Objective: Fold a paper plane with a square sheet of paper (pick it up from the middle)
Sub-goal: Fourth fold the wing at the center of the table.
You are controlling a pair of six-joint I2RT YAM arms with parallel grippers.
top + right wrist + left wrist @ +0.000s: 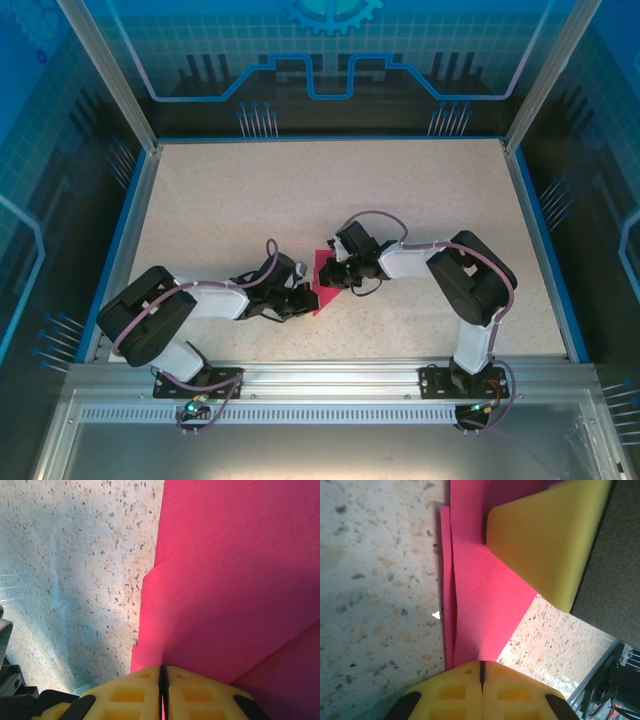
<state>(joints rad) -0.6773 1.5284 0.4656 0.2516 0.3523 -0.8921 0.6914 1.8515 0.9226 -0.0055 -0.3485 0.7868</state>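
1. Top view: the pink paper lies on the speckled table, near the middle and a bit toward the near edge, between the two arms. It is already partly folded and looks narrow from here.
2. Top view: the left gripper reaches in from the left to the paper's near-left edge. The right gripper comes in from the right and sits over its right side. The two grippers are just beside each other, and their fingers are too small here to tell open from closed.
3. Left wrist view: the left gripper has its yellow pads pressed together, with only a thin seam between them. The narrow end of the pink paper runs straight into that seam, so it is clamped on the paper.
4. Left wrist view: the paper lies flat on the table. Layered edges show along its left side, with one layer slightly lifted. One yellow finger of the right gripper rests on top of the paper's far end.
5. Right wrist view: the right gripper has its pads closed tight against each other, tips on the pink paper. I cannot tell whether any paper is pinched between them.
6. Right wrist view: the paper takes up the right half and the table is on the left. A stepped edge shows overlapping layers, and a fold line crosses the lower right corner.
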